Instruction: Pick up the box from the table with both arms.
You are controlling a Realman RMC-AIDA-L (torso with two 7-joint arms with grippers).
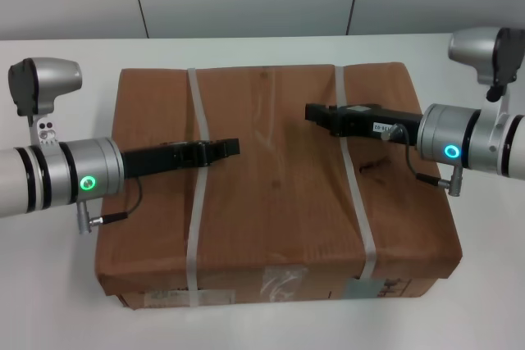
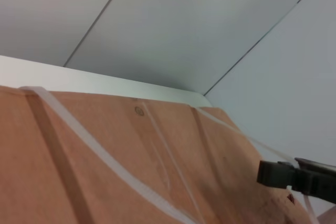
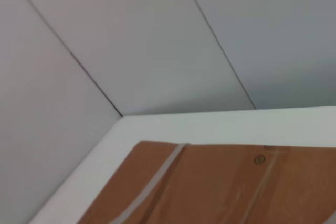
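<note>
Head view: the box [image 1: 275, 186] is lying flat on the table [image 1: 49, 268], label side facing the robot, with two pale straps [image 1: 195, 194] running front to back across its top. The left gripper [image 1: 223, 149] is reaching in from the left and hanging over the top face, its tip next to the left strap. The right gripper [image 1: 316, 112] is reaching in from the right, its tip lying between the two straps. Both are pointing toward each other across the middle of the box. Whether either is touching the paper cannot be determined. The fingers of the right gripper are nearly together; whether those of the left gripper are apart or together cannot be determined from this angle.

Left wrist view: the camera is looking along the brown top face toward the far wall [image 2: 173, 30]. The right gripper [image 2: 270, 173] is showing as a dark block above the paper. The left arm's own fingers are not appearing here.

Right wrist view: one corner of the box [image 3: 210, 187], one strap and the bare table [image 3: 126, 140] are showing. No fingers are visible.

Judgement: the approach step is in hand; the box is not yet lifted. The next move is calling for each gripper to reach a secure purchase, probably on a strap or at opposite sides, followed by an equal, simultaneous rise so the box stays level.
</note>
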